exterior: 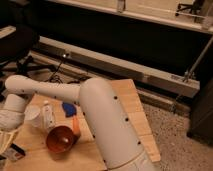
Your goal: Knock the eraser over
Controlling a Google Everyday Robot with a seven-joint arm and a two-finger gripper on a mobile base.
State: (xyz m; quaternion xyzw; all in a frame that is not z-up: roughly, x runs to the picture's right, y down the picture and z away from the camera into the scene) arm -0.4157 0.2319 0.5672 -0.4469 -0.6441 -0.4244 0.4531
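The eraser (15,152), a small white block with a black face, is at the table's front left corner, by the frame's lower left edge. My gripper (6,142) hangs at the far left at the end of the white arm (100,117), just above and to the left of the eraser. The arm reaches left across the wooden table (131,107), bends at an elbow and drops to the gripper. Whether the gripper touches the eraser is unclear.
A red bowl (61,139) stands right of the eraser. Behind it are a white bottle (48,115), a white cup (33,117) and a blue-headed brush with an orange handle (70,109). Beyond the table are a light grey floor, a metal rail and a black chair.
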